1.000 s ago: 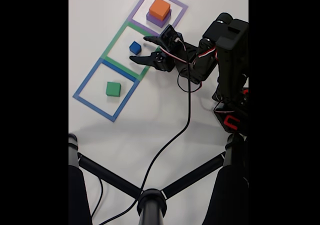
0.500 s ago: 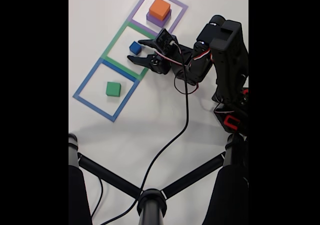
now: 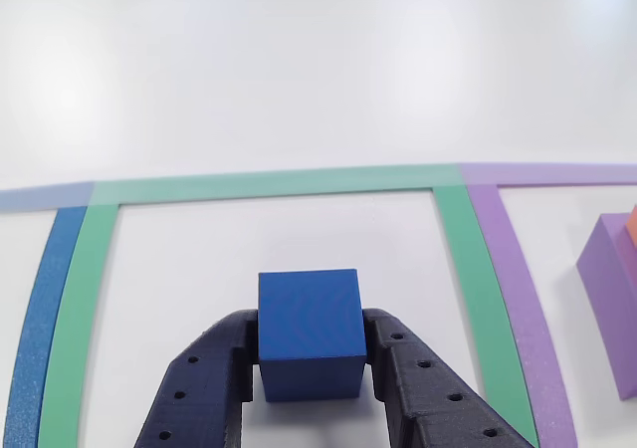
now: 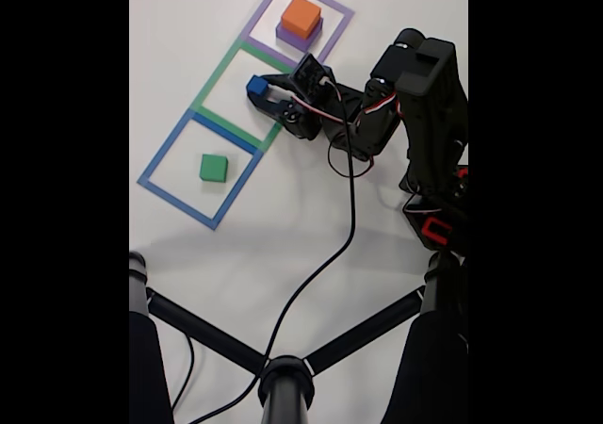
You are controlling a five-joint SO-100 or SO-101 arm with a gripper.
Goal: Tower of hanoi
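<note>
My gripper [image 3: 309,363] has both black fingers [image 3: 204,388] pressed against the sides of the blue cube [image 3: 309,334], jaws narrow, clamped on it, cube sitting on the white table [image 3: 299,70]. Landmark is the green tape outline [image 3: 269,183]: cube is inside it, in the other view near the lower middle of the square. In the fixed view my gripper [image 4: 264,94] reaches in from the right with the blue cube [image 4: 255,87] between the tips, inside the green tape outline [image 4: 212,77], toward its right part. Can't tell whether the cube is lifted or still touching the table. Salmon-orange block [image 4: 301,15] sits stacked on the purple block [image 4: 298,36], inside the purple tape outline [image 4: 339,14] just above-right of the green one in the fixed view; purple block [image 3: 612,304] edge shows at the right in the other view. Green block [image 4: 214,168] lies alone inside the blue tape outline [image 4: 155,165], below-left of the green outline. Black cable [image 4: 330,254] trails from my arm [image 4: 429,113] down across the table.
</note>
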